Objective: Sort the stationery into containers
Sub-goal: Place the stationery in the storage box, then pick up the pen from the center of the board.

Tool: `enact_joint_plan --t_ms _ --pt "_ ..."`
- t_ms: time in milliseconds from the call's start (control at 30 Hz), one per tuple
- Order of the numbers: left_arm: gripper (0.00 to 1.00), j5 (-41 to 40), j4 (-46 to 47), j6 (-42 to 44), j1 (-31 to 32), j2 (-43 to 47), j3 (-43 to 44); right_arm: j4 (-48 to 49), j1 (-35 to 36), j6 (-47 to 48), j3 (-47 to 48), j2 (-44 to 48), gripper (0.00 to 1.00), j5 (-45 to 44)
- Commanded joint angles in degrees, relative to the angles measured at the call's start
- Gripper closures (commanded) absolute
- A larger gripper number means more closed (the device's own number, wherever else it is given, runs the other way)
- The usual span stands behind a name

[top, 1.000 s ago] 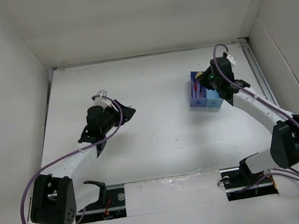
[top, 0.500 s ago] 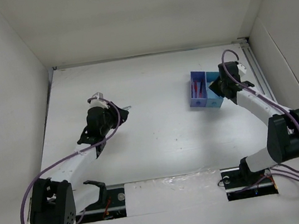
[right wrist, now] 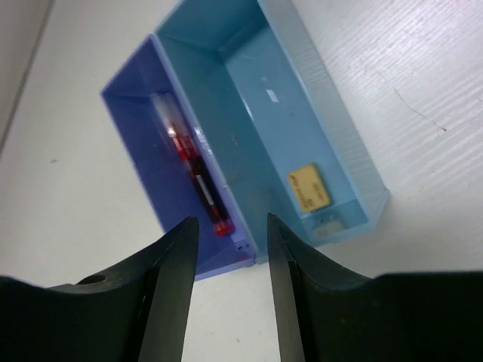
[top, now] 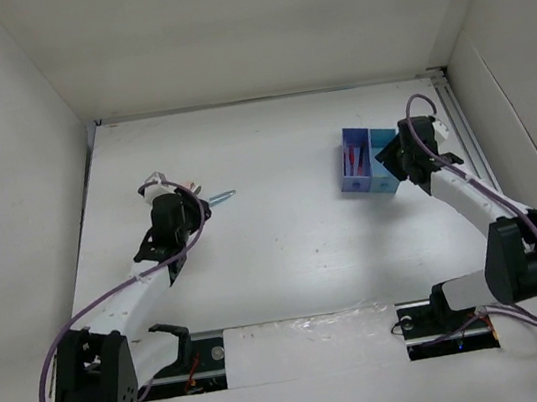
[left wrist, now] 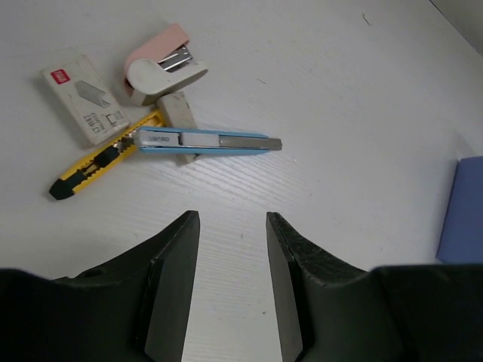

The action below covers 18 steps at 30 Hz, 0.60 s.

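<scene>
My left gripper (left wrist: pixel 232 294) hangs over the left half of the table (top: pixel 286 249), jaws spread, nothing between them. Just ahead of its fingers lies a loose heap of stationery. A blue cutter (left wrist: pixel 204 141) lies crosswise, and a yellow cutter (left wrist: pixel 102 162) runs at a slant with one end against it. A whitish eraser (left wrist: pixel 179 113) touches both. Just beyond sit a pink stapler (left wrist: pixel 162 64) and, beside it, a grey staple box (left wrist: pixel 83 105). All of this rests on the tabletop, well apart from the trays.

My right gripper (right wrist: pixel 232 294) hovers at the far right, over the near end of the two joined trays, with its jaws also parted and empty. The dark-blue tray (right wrist: pixel 132 113) is the left one and holds red pens (right wrist: pixel 196 177) lying lengthwise along the shared wall. The cyan tray (right wrist: pixel 302 83) is on the right and holds one tan eraser (right wrist: pixel 309 187) flat on its floor, close to an end wall.
</scene>
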<state>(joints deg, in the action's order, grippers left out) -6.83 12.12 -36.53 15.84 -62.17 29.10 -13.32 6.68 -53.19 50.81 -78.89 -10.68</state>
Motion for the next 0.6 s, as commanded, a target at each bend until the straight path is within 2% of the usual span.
enact_joint_plan --t_ms 0,67,133,167,200,233,333,467,567 --pt "0.63 -5.7 -1.0 -1.0 -0.5 0.2 1.0 2.9 0.2 -0.8 -0.3 5.2 0.53 0.6" --pt "0.63 -7.3 -1.7 -1.0 -0.5 -0.7 1.5 4.4 1.6 -1.3 -1.9 7.7 0.53 0.6" --pt "0.63 -8.0 -2.2 -1.0 -0.5 -3.0 2.7 5.7 2.3 -1.3 -3.2 9.0 0.58 1.9" --pt "0.65 -8.0 -2.2 -1.0 -0.5 -4.1 2.7 7.2 3.2 -1.3 -3.8 9.6 0.63 1.9" --pt "0.67 -7.4 -1.6 -1.0 -0.5 -6.5 3.5 7.2 3.7 -0.8 -4.6 10.3 0.76 2.8" --pt "0.7 -5.7 -1.6 -1.0 -0.5 -7.9 4.0 7.8 3.7 -0.8 -4.6 10.3 0.84 2.8" --pt "0.71 -4.0 0.4 -1.5 -0.5 -12.0 4.6 8.3 6.3 0.4 -4.0 10.3 0.94 4.9" --pt "0.71 -5.4 1.5 -4.1 -0.5 -13.3 5.2 8.3 9.1 1.6 -2.9 8.3 0.91 5.4" --pt "0.68 -7.1 4.3 -7.8 -0.5 -13.3 3.9 8.3 10.5 2.1 -1.8 6.2 0.77 6.1"
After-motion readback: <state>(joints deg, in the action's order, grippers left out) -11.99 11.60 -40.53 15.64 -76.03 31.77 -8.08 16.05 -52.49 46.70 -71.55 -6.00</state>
